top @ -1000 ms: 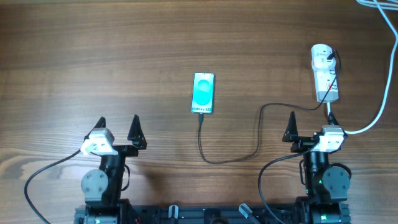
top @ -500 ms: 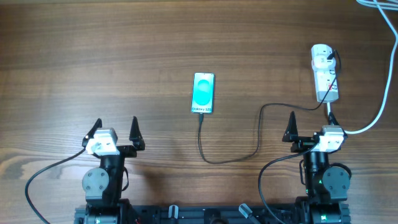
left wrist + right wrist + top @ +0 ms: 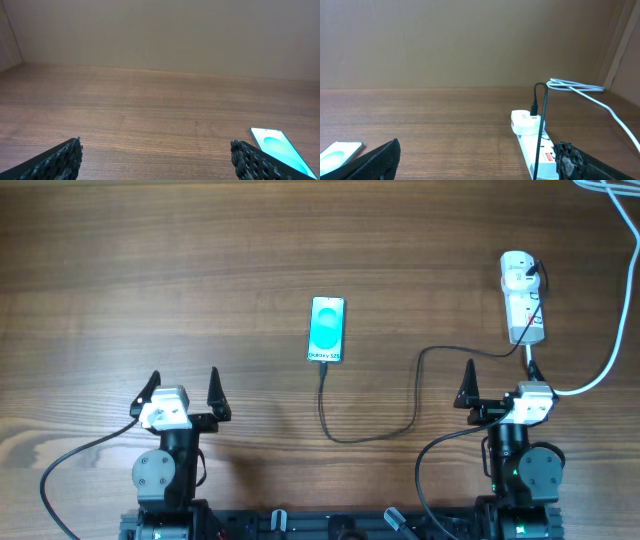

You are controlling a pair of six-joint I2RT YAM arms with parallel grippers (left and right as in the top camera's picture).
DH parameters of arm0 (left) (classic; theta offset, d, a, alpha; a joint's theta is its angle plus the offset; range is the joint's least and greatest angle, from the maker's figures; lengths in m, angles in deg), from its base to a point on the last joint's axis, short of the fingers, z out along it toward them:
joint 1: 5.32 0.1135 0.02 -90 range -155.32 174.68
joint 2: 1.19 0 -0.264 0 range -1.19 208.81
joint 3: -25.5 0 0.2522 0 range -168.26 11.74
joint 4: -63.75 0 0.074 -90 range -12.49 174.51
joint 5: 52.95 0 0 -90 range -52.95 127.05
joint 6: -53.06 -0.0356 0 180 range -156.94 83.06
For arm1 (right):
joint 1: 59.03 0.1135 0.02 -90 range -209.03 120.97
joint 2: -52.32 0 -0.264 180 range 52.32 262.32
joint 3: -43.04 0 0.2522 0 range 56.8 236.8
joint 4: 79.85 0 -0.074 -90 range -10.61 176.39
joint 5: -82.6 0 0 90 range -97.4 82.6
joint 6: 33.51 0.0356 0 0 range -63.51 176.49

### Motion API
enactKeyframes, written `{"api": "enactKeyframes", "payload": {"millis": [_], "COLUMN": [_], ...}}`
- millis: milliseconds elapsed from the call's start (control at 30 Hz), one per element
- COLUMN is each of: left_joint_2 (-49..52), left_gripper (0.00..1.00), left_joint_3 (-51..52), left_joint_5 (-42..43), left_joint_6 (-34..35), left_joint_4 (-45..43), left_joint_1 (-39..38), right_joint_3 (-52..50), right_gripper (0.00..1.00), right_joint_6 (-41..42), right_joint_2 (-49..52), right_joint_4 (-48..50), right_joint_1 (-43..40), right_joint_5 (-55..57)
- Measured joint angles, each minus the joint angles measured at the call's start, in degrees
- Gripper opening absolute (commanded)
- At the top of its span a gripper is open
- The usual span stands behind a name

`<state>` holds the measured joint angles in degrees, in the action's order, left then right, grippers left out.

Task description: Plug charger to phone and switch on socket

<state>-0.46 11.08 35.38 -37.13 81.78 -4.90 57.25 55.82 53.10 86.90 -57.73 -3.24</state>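
The left fingers (image 3: 213,387) now sit a little more toward 9 o'clock than before, spread wide and empty like the right fingers (image 3: 467,386).

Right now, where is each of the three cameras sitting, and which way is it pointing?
Overhead: above the table, looking straight down on the phone, charger and socket; both arms show, with the left gripper and right gripper open.
Left wrist: low on the left arm, facing forward across the table; left fingers frame the bottom.
Right wrist: low on the right arm, facing the socket; right fingers show.
Shared: both wrist views catch the phone, in opposite bottom corners.
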Motion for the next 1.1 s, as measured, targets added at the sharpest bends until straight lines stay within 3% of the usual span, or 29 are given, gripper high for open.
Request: {"api": "enactKeyframes", "payload": {"millis": [1100], "left_joint_2": [0.0], "left_gripper": [1.0], "left_joint_3": [0.0], "left_joint_5": [0.0], "left_joint_6": [-1.3], "left_joint_4": [0.0], "left_joint_1": [0.0], "right_joint_3": [0.0], "right_gripper": [1.0], "right_joint_6": [0.0], "right_joint_2": [0.0], "right_joint_4": [0.0], "right_joint_1": [0.0], "right_joint_5": [0.0]}}
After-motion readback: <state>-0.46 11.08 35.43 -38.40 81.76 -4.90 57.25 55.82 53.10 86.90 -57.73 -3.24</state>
